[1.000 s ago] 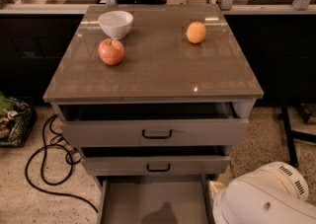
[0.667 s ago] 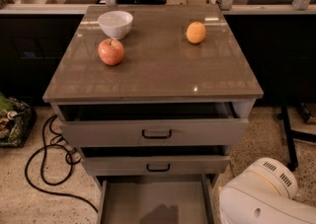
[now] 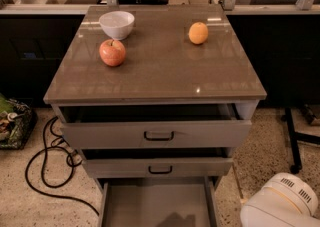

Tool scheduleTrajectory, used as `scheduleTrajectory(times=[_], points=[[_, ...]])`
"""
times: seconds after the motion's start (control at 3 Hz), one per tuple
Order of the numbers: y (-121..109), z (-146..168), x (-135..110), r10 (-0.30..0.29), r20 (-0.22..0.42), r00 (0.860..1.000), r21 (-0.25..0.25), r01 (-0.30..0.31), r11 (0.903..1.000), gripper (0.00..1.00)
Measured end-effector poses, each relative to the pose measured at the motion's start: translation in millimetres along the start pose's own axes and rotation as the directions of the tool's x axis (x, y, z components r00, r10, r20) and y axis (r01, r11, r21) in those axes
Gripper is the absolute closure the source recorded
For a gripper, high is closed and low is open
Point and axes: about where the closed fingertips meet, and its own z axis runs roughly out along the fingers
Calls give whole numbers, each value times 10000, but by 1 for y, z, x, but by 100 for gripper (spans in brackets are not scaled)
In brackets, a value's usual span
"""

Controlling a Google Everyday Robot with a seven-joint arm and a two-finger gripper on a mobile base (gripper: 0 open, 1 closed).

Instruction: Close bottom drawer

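Observation:
The bottom drawer (image 3: 155, 202) of the grey cabinet (image 3: 155, 71) is pulled far out toward me. Its plain grey tray lies open and empty, and its front and handle are cut off by the lower edge of the view. The middle drawer (image 3: 159, 167) and the top drawer (image 3: 157, 133) above it each stand slightly out, with black loop handles. My gripper is not in view. Only a white rounded arm housing (image 3: 280, 203) shows at the bottom right, to the right of the open tray.
On the cabinet top stand a white bowl (image 3: 116, 23), a red apple (image 3: 112, 52) and an orange (image 3: 198, 32). A black cable (image 3: 45, 171) loops on the floor at left, beside a bag (image 3: 12, 123). A black stand leg (image 3: 292, 141) is at right.
The white arm housing has moved right and slightly down, away from the open tray. The drawers have not moved.

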Motion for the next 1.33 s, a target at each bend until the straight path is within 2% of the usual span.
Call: scheduleTrajectory(times=[0.33, 0.67, 1.0, 1.33], points=[[7, 23, 13, 221, 698, 9973, -62, -217, 9997, 0], [22, 61, 7, 184, 1371, 9904, -343, -138, 9993, 0], [22, 61, 7, 184, 1370, 9904, -342, -138, 9993, 0], [25, 87, 3, 332, 1884, 9815, -453, -251, 9987, 0]])
